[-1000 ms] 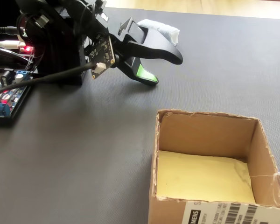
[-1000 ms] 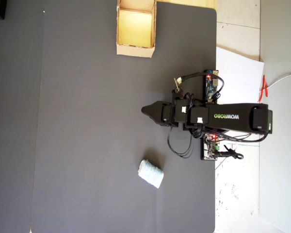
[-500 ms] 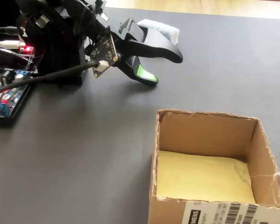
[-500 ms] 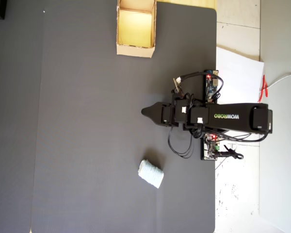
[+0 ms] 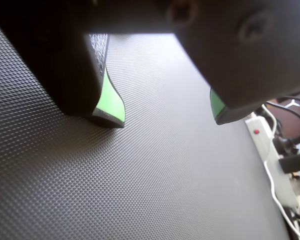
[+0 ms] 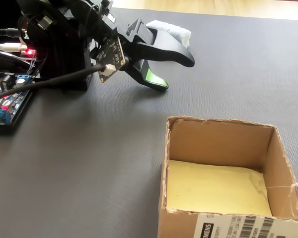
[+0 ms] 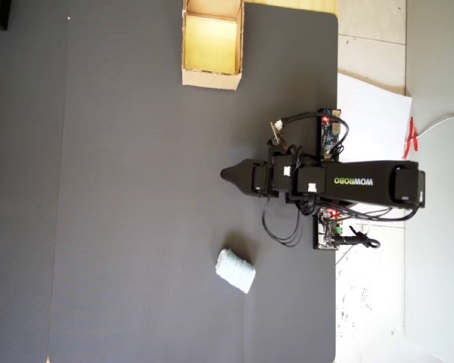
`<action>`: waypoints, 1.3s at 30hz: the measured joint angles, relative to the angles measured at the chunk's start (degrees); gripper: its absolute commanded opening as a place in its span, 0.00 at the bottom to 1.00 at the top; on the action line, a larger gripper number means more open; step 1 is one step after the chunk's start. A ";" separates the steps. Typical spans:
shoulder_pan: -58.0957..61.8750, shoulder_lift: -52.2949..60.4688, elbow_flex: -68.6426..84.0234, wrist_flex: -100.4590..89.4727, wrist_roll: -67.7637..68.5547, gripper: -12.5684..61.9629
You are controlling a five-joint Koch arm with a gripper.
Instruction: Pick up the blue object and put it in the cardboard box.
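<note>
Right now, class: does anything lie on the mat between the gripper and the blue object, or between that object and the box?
Nothing visible does. In the overhead view, bare dark mat separates the open gripper from the blue object, and likewise the object from the box, which is empty.

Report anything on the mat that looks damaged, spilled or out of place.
Nothing is spilled. The cardboard box has ragged, torn rim edges and stands empty. The blue object lies loose on the mat, apart from the open claw, which holds nothing.
</note>
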 measured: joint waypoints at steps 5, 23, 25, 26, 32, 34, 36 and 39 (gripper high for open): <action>-0.79 0.00 0.00 0.00 1.67 0.62; -17.31 0.00 -0.09 0.00 8.88 0.62; -20.04 0.00 -0.09 -0.09 8.88 0.62; -21.62 0.00 -0.09 -0.09 8.88 0.62; -27.77 0.00 -0.09 0.00 8.88 0.62; -29.09 0.00 -0.09 0.00 8.88 0.62; -30.50 0.00 -0.26 0.00 8.88 0.62; -32.43 0.00 -0.97 0.35 8.88 0.62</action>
